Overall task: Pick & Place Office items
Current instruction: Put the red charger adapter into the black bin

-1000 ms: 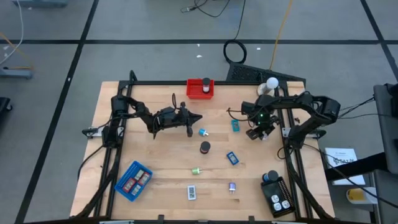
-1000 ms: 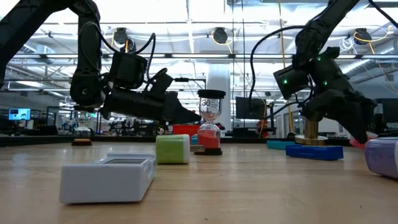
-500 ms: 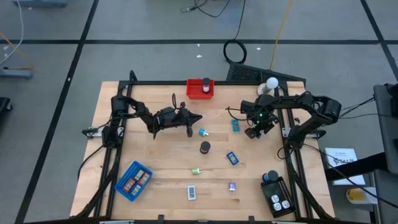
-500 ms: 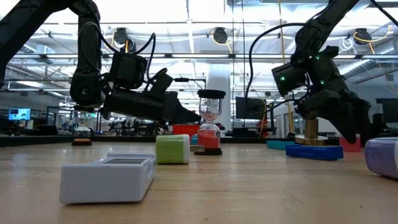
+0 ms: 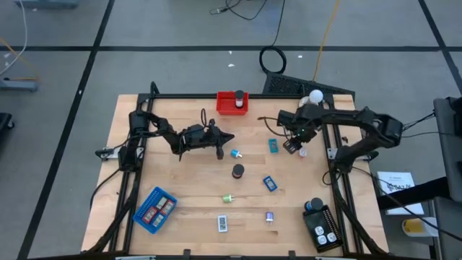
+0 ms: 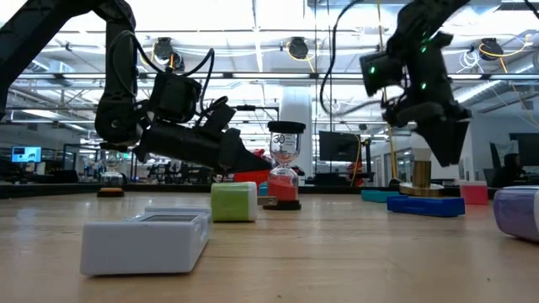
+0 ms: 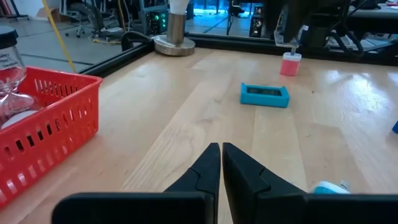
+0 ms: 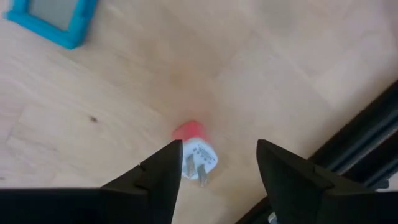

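Red plug piece (image 8: 194, 148) sits on wood just ahead of my right gripper (image 8: 219, 163), fingers apart, nothing held; left gripper (image 7: 221, 163) farther, fingers together.

Pale wood-grain tabletop (image 5: 188, 188); red mesh basket (image 5: 232, 103), blue tray (image 5: 154, 209) with red and white pieces, black tray (image 5: 320, 228). Teal rectangular block (image 5: 273, 145), blue block (image 5: 269, 183), green bit (image 5: 227, 198), purple bit (image 5: 269, 216), black cylinder (image 5: 237, 171). Red plug (image 8: 194, 147) with white face; dark tools.
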`<action>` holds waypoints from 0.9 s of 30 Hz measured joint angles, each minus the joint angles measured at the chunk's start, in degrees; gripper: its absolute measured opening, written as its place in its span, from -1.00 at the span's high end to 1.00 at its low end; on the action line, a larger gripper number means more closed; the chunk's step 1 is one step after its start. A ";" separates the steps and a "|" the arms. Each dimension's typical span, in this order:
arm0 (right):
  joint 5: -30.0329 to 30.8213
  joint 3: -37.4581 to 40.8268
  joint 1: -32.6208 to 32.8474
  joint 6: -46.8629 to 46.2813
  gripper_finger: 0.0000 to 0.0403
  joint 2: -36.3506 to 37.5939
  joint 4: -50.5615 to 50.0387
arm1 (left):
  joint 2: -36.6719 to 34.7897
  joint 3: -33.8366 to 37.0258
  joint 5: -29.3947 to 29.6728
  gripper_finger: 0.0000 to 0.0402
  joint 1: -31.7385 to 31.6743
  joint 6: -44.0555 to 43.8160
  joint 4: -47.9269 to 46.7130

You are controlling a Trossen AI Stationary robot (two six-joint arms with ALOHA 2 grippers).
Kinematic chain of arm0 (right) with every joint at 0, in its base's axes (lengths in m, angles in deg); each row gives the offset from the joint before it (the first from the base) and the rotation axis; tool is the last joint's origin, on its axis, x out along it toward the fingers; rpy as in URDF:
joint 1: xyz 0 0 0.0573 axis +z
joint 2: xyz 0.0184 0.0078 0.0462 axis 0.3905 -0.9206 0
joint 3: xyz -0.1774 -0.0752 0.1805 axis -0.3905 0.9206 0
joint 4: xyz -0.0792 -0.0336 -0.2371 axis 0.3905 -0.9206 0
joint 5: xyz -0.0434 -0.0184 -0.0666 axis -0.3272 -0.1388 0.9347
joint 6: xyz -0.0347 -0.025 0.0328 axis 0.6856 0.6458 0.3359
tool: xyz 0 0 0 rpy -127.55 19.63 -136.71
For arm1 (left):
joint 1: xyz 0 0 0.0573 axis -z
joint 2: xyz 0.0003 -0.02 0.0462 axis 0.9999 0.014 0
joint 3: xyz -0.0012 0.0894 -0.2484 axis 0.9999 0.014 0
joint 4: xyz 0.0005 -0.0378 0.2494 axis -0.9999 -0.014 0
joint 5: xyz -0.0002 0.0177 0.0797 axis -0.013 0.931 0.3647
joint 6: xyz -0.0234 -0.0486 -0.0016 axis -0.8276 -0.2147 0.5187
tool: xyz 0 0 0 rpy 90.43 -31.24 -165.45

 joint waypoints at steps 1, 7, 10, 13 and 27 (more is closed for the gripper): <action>0.59 0.00 0.85 -0.56 0.04 1.29 -0.24 | 0.00 0.00 0.00 0.88 0.00 0.00 0.00; 3.40 0.09 7.56 -5.65 0.33 9.76 -0.22 | 0.00 0.00 0.00 0.88 0.00 -0.01 0.04; 4.21 0.09 11.70 -7.78 0.57 12.78 0.00 | 0.00 0.00 0.00 0.88 0.00 -0.02 0.05; 4.45 0.09 15.88 -8.46 0.82 13.96 0.02 | 0.00 0.00 0.00 0.88 0.00 -0.04 0.09; 3.20 8.53 23.17 -10.99 0.59 13.96 6.13 | 0.00 -0.37 -0.04 0.88 0.31 -0.17 0.09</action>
